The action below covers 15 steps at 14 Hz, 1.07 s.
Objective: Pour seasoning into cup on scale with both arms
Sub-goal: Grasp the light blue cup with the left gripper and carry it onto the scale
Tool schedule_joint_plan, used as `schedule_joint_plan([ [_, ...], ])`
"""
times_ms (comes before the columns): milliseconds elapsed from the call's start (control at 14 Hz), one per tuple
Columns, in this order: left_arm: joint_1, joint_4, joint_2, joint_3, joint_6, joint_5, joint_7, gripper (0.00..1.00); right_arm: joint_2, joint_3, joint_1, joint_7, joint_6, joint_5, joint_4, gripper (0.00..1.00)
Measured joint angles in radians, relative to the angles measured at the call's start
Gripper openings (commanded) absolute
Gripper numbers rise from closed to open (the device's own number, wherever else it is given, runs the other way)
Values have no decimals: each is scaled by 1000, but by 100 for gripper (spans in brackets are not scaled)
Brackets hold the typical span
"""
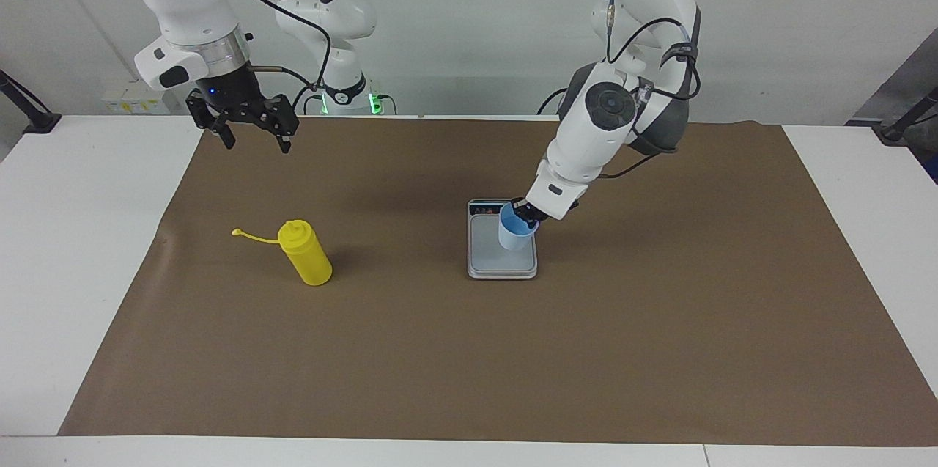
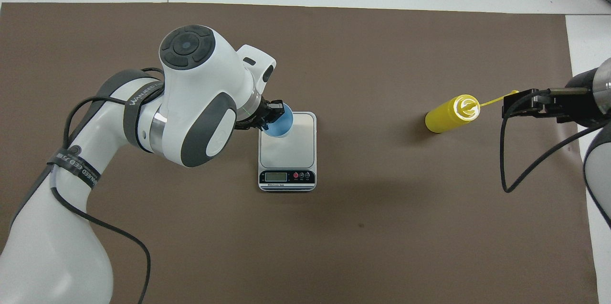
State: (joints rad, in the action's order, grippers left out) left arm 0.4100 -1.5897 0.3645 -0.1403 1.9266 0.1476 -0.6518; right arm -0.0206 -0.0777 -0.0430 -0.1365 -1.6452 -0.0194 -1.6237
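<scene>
Gripping the pale blue cup by its rim, our left gripper holds it over the scale, at the edge of the weighing plate toward the left arm's end of the table; whether the base touches, we cannot tell. Our right gripper waits, fingers spread and empty, above the mat nearer the robots than the yellow seasoning bottle, which stands upright toward the right arm's end. We judge the placement unfinished: we should centre the cup, set it flat, then release gently to avoid tipping it.
</scene>
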Motion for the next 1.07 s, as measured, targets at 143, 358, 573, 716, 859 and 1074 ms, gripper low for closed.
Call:
schedule_joint_plan([
  [143,23,-29,4,0,13,-31,-28,0,0,0,0,0,0,0,0,100],
  [358,45,-50,4,0,25,-49,-59,0,0,0,0,0,0,0,0,100],
  [573,46,-68,4,0,66,-50,-80,0,0,0,0,0,0,0,0,100],
  [716,61,-101,1,0,92,-50,-87,0,0,0,0,0,0,0,0,100],
  [859,70,-116,-8,0,105,-51,-90,0,0,0,0,0,2,0,0,100],
  [1074,70,-124,-22,4,105,-51,-90,0,0,-1,0,0,3,0,0,100],
])
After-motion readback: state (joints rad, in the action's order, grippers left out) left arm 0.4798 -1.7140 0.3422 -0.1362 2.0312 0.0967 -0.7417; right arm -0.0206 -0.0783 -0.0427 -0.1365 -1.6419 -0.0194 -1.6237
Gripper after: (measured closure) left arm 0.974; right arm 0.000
